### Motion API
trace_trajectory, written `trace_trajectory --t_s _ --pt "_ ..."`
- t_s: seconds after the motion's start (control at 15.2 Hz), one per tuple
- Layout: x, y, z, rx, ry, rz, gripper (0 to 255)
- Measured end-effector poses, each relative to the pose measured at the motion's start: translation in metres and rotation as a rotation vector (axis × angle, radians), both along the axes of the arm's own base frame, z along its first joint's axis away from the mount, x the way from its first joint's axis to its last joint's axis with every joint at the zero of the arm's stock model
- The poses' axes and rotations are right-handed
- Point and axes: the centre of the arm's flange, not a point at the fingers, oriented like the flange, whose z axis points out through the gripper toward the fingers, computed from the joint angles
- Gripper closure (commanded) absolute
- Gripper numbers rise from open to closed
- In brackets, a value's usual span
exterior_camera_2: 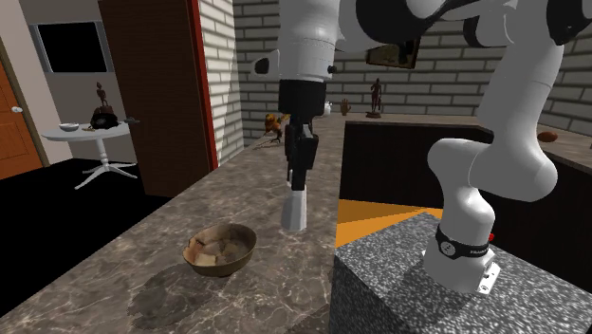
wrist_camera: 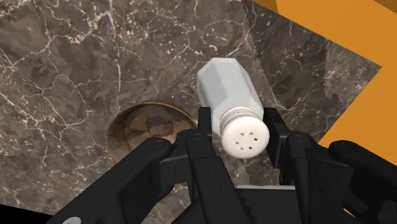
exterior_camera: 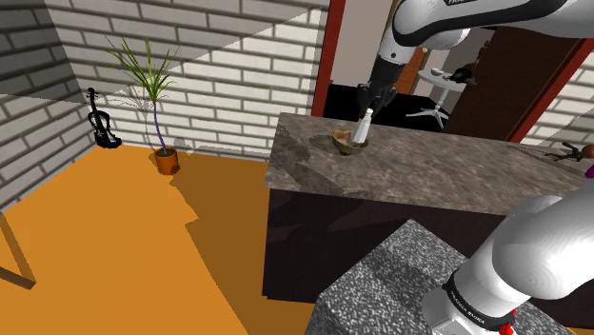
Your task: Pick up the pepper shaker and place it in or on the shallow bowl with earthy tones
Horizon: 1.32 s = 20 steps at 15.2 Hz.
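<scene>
My black gripper (exterior_camera_2: pixel 298 178) is shut on a white pepper shaker (exterior_camera_2: pixel 294 207), clasping it just below its perforated cap. The shaker (wrist_camera: pixel 228 89) hangs upright over the dark marbled counter (exterior_camera_2: pixel 104 285), with the fingers (wrist_camera: pixel 202 127) on either side of its neck. The shallow brown bowl (exterior_camera_2: pixel 220 250) rests on the counter a short way toward the second exterior view's left of the shaker. In the shoulder view the shaker (exterior_camera: pixel 363 128) stands right beside the bowl (exterior_camera: pixel 342 141), under the gripper (exterior_camera: pixel 369 107). In the wrist view the bowl (wrist_camera: pixel 147 127) lies beside the shaker, not under it.
The speckled grey stand (exterior_camera: pixel 390 285) sits against the counter's near side. Orange floor (exterior_camera: pixel 143 238) spreads below, with a potted plant (exterior_camera: pixel 164 143) and a violin (exterior_camera: pixel 102 124) by the brick wall. A white round table (exterior_camera_2: pixel 95 142) stands beyond the counter. Small figurines (exterior_camera_2: pixel 376 95) line a far ledge.
</scene>
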Motion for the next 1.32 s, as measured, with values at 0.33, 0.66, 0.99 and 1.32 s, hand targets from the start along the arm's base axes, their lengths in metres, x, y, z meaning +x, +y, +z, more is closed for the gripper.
trace_trajectory --t_s 0.33,0.66,0.99,1.32 --pt "0.025 -0.027 0.017 0.001 0.0 -0.001 255" --pt "0.071 -0.074 0.035 0.001 0.0 -0.001 255" --pt "0.102 -0.11 0.041 0.0 0.001 -0.001 255" --pt "0.105 -0.112 0.018 0.0 0.001 0.0 255"
